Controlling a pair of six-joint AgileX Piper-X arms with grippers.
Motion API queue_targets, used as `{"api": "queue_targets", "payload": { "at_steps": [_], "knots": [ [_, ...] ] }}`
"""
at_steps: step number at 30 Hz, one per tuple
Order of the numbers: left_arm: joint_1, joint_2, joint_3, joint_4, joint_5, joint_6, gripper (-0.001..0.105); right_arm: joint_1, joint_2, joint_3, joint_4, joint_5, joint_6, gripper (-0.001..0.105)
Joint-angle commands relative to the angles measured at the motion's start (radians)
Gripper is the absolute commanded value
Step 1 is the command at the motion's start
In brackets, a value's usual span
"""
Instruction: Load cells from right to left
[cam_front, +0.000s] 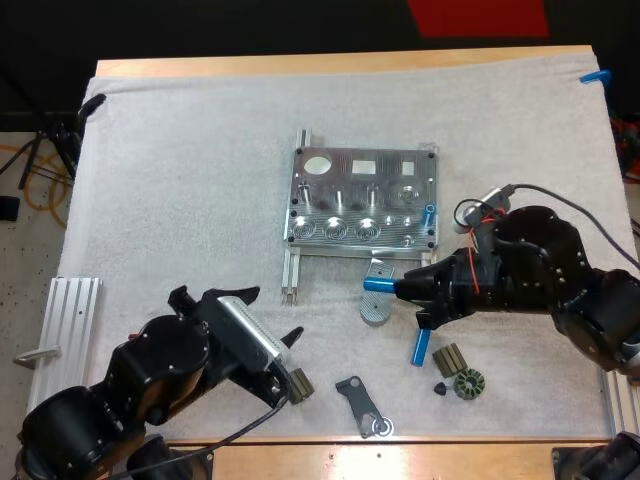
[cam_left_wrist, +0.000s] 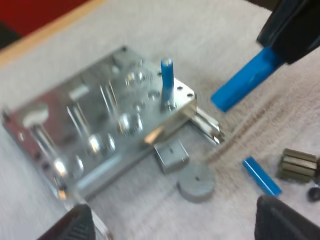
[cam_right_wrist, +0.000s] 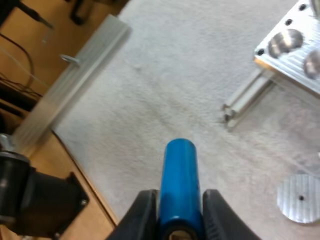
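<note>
The held cell (cam_front: 378, 284), a blue cylinder, is clamped lengthwise between the fingers of the right tool (cam_front: 400, 287). It is tilted free end down above the mat (cam_front: 180, 180), just off the near edge of the fixture (cam_front: 362, 200) toward its right end. From the right wrist, both fingers (cam_right_wrist: 142, 212) press its sides and its free end points across bare mat.

A standing cell (cam_front: 429, 215) sits upright at the fixture's right edge. A loose cell (cam_front: 420, 347) lies flat on the mat below the right tool.

The ground by the fixture's near right corner is crowded: a small metal block (cam_front: 380, 268) is just off that edge and a grey disc (cam_front: 375, 310) is beside it. Two toothed dark parts (cam_front: 460, 372) lie near the loose cell. A black bracket (cam_front: 358, 405) lies close to the mat's near edge.

The left tool (cam_front: 290, 362) has its fingers wide apart and grips nothing. It is well clear of the fixture, and an olive part (cam_front: 299, 385) is just beside one finger.

Open mat extends left of the fixture and beyond it to the far edge of the bench (cam_front: 340, 62). An aluminium rail (cam_front: 65, 320) lies along the mat's left edge.
</note>
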Motion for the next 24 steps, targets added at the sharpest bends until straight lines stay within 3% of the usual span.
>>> {"api": "queue_targets", "payload": {
  "at_steps": [1,10,18,24],
  "knots": [
    [-0.002,-0.001,-0.006,0.014,-0.023,-0.044,0.065,-0.001,-0.002,-0.016,0.020,0.005,-0.036,0.014],
    [-0.002,-0.001,-0.006,0.065,-0.020,-0.044,0.065,-0.001,-0.002,-0.090,0.151,0.123,-0.152,0.014],
    [-0.002,-0.001,-0.006,0.067,-0.021,-0.077,0.065,-0.001,0.091,-0.253,0.372,0.223,-0.261,0.014],
    [-0.002,-0.001,-0.006,0.122,-0.021,-0.090,0.065,-0.001,0.184,-0.379,0.453,0.305,-0.319,0.014]
  ]
}}
